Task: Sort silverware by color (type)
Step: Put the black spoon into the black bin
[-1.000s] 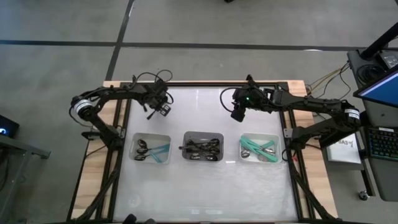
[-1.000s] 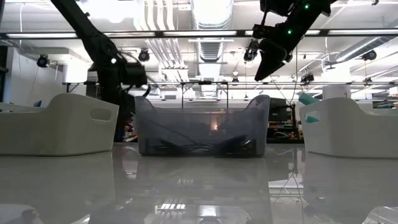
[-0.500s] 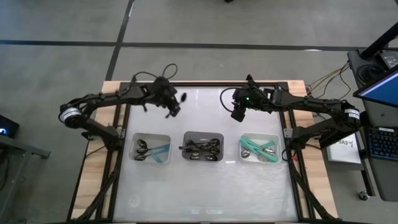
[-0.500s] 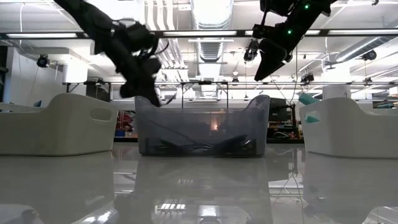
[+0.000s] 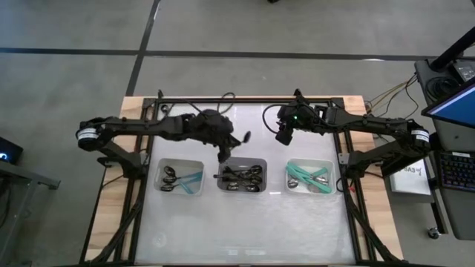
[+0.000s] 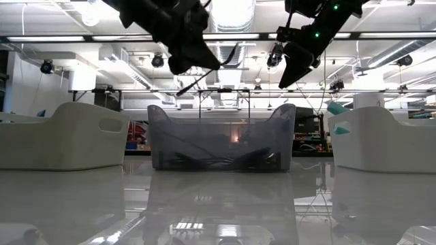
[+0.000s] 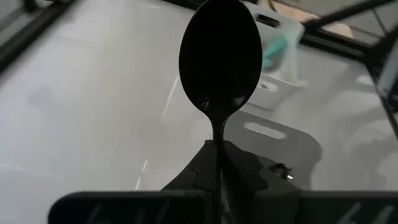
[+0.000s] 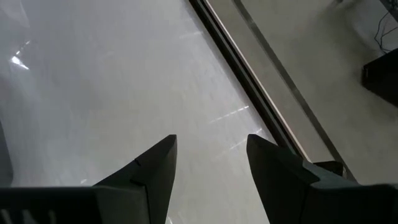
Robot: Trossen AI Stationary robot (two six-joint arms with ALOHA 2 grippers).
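Overhead, left claw (image 7: 219, 163) pinches black spoon (image 7: 220, 56) above glossy white table (image 5: 245, 215); right claw (image 8: 211, 168) spread.

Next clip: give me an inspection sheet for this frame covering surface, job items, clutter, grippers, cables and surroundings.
Surface: white table, glossy, bare in front of the trays.
Job's things: black spoon held in the air; left tray holds blue-handled spoons, grey middle tray dark ones, right tray mint and silver.
Clutter: nothing seen.
Grippers: left gripper shut on the black spoon above the middle tray's rear edge; right gripper open, empty, raised behind the trays.
Cables: wires off the table's right side.
Surroundings: keyboard, grey floor.
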